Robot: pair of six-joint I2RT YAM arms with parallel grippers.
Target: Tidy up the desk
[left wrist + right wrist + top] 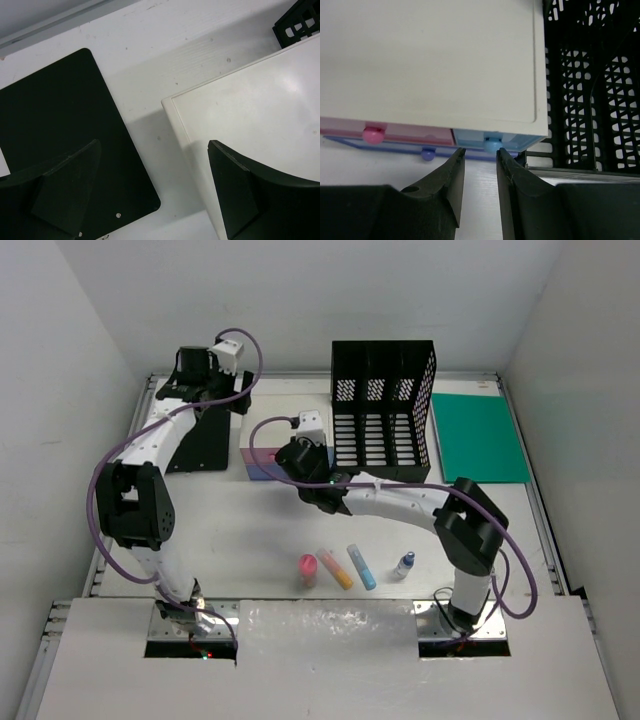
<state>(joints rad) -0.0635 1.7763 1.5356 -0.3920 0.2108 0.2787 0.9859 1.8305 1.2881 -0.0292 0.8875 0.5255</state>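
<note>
The desk [250, 530] filled the top view from the arm bases to the far wall, and its tidying appeared to be at an early stage. A black mesh file rack [385, 405] stood upright at the far edge, its compartments showing nothing inside as far as could be seen. A green folder [480, 435] lay flat just to its right. A black board [60, 115] lay flat at the far left. Between board and rack sat a small white-topped drawer box [430, 60], its pink and blue drawers closed or nearly so.

The left gripper [154, 150] hovered above the gap between board and box, fingers spread wide, holding nothing. The right gripper [480, 152] faced the drawer fronts, fingers narrowly parted and empty, tips just short of the blue knob [493, 145].

Outstanding: a pink tube [307, 568], an orange tube [335, 568], a blue tube [362, 566] and a small bottle [403, 565] lay loose in a row near the bases. Judged: opening a drawer was in hand; nothing was yet stowed.
</note>
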